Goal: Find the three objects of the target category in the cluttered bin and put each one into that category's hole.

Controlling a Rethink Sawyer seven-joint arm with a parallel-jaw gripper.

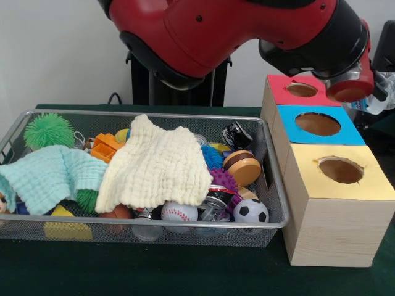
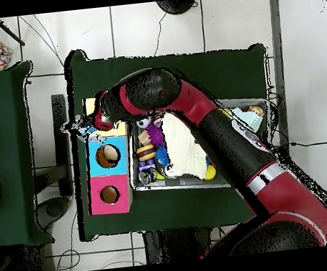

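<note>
On the green bench point(image 1: 185, 277) the nearest item is the wooden sorting block, whose yellow-topped hole point(image 1: 340, 169) faces the camera, with the blue-topped hole point(image 1: 317, 124) behind it and the red-topped hole point(image 1: 302, 90) farthest back; the three openings face upward so that objects can be dropped in from above. Beside the block stands the wire bin point(image 1: 274, 213), set close so that transfers are short. Along its near wall lie a baseball point(image 1: 179, 213) and a small soccer ball point(image 1: 250, 211); which category is the target cannot be determined. A cream cloth point(image 1: 157, 163) and a mint cloth point(image 1: 52, 176) drape over much of the contents, so further objects are probably concealed. Farther back sits a green spiky ball point(image 1: 48, 129). The red arm point(image 1: 234, 31) reaches over the block in the overhead view; the claw point(image 2: 86, 125) is too indistinct there to judge its opening or any load.
</note>
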